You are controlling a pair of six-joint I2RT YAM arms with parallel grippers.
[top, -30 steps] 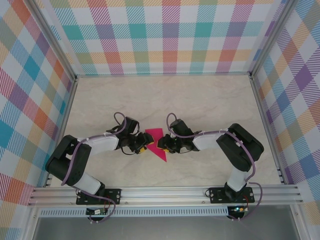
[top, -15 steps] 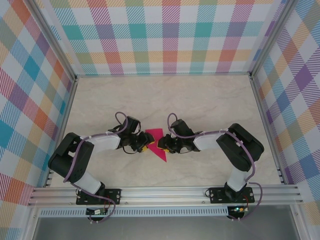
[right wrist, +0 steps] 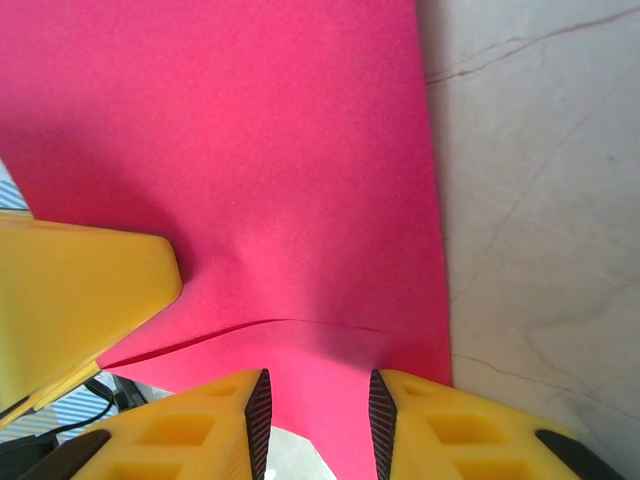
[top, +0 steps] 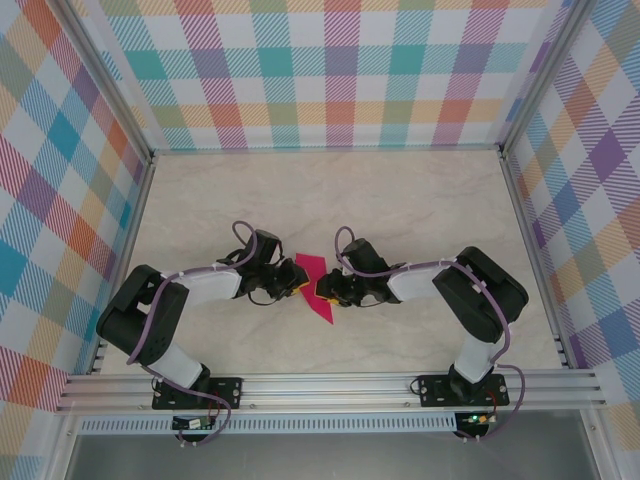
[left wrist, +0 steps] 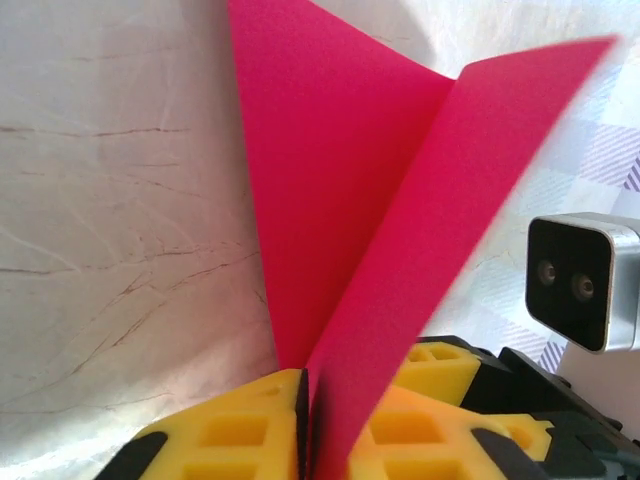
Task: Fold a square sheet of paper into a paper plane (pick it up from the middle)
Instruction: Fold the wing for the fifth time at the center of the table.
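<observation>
Magenta-pink and dead centre: the folded sheet of paper (top: 310,270) sits in the near half of the marble-look table (top: 400,200), caught between the two arms. In comes the left gripper (top: 293,290) from the left and the right gripper (top: 322,292) from the right, both noses meeting at the paper. Checked wall panels (top: 330,80) box the table in on three sides, and the paper is well apart from all of them.

Over to the left wrist view. The yellow fingers (left wrist: 230,440) are pressed together, and the paper rises straight out of the seam between them, pinched at its lower edge. It opens upward into a V: one flap leans left over the table, the other swings up to the right, with a sharp crease between them. Off to the right, a small silver-cased camera (left wrist: 582,295) on the other arm looks back.

Now the right wrist view. Its two fingers stand apart with a clear gap, and the paper's near edge runs down into that gap, neither pad visibly pressing it. A curved line crosses the sheet just above them; layer edge or crease, I cannot tell. At the left, one yellow fingertip of the left gripper touches the sheet. Bare table lies beyond the paper's straight right edge.
</observation>
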